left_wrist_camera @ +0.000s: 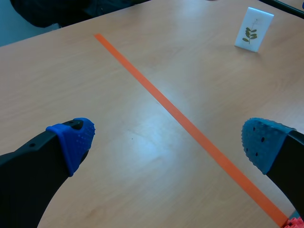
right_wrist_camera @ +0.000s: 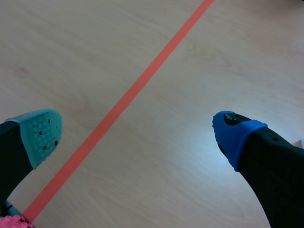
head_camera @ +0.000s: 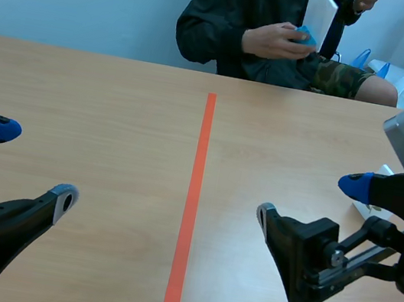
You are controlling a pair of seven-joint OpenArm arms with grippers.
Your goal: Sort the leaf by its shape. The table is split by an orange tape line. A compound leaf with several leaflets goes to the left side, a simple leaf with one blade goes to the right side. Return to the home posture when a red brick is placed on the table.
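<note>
Smooth wood-grain table (head_camera: 102,96), matt tape line (head_camera: 193,196), soft dotted pads (left_wrist_camera: 73,142)

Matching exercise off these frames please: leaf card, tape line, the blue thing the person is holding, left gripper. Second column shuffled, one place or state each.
Column 1
1. leaf card
2. orange tape line
3. blue object
4. left gripper

Column 2
A. in the person's hand, across the table
B. jaws open, nothing between them
C. on the table, right of the tape
D. runs down the middle of the table

Pairs: 1-C, 2-D, 3-A, 4-B
</note>
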